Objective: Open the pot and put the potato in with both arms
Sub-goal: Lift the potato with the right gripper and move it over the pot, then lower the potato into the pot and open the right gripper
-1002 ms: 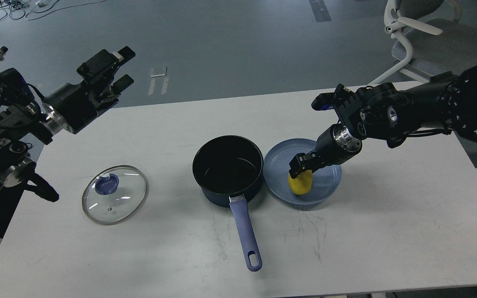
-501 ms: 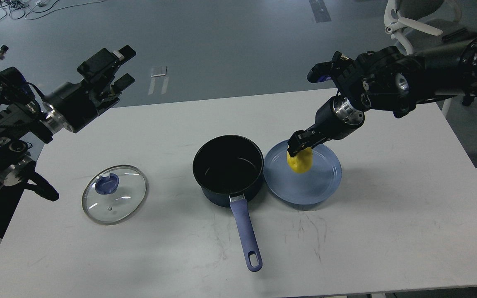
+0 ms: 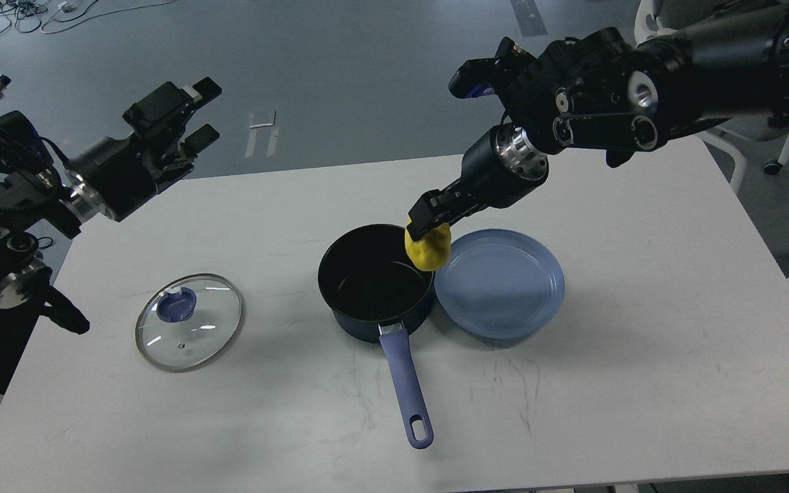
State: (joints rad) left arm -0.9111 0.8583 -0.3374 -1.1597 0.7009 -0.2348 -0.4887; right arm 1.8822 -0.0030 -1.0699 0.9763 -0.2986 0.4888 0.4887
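Note:
The dark blue pot stands open at the table's middle, its long handle pointing toward me. Its glass lid with a blue knob lies flat on the table to the left. My right gripper is shut on the yellow potato and holds it in the air over the pot's right rim. My left gripper is open and empty, raised above the table's far left corner, well away from the lid.
An empty blue plate sits right of the pot, touching it. The white table ends close behind the pot. A white chair stands at the far right behind my right arm.
My right gripper has lifted the potato off the blue plate and carried it up and left to the pot's right rim. The left arm has barely moved.

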